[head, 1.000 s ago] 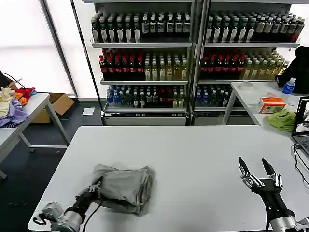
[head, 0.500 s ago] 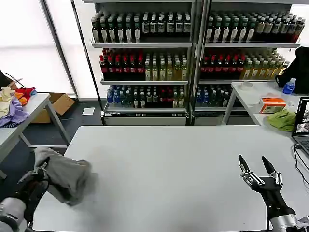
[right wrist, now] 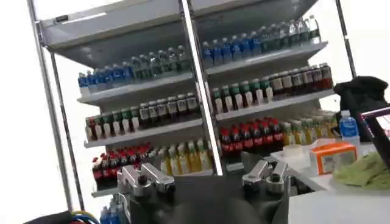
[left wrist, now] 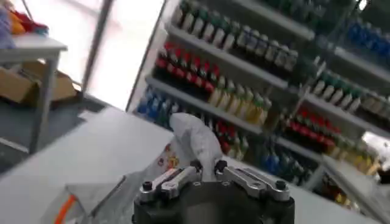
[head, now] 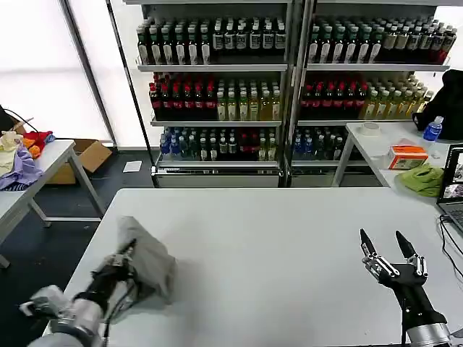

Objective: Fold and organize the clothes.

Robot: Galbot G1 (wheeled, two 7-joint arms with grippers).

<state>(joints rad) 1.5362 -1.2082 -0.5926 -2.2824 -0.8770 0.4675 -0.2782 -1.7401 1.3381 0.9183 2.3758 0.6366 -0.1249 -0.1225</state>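
A bundled light grey shirt (head: 150, 259) hangs over the white table's (head: 275, 253) left part, with my left gripper (head: 121, 264) shut on it from the near side. In the left wrist view the two fingertips (left wrist: 196, 165) pinch a ridge of the grey shirt (left wrist: 194, 135). Its multicoloured print (left wrist: 166, 161) shows beside them and an orange-lined edge (left wrist: 63, 207) lower down. My right gripper (head: 382, 238) is held level above the table's front right, open with nothing between its fingers. In the right wrist view the right gripper (right wrist: 204, 178) has its jaws wide apart.
Shelves of bottles (head: 289, 87) stand behind the table. A side table at the left carries lavender and red fabrics (head: 22, 155). A table at the right holds a lime-green cloth (head: 423, 178), an orange box (head: 407, 155) and a blue bottle (head: 432, 129). A laptop (head: 454, 189) sits at the right edge.
The left arm carried the grey bundle from the table's front left out past the left edge, then back over the table's left part. The right gripper has barely moved.
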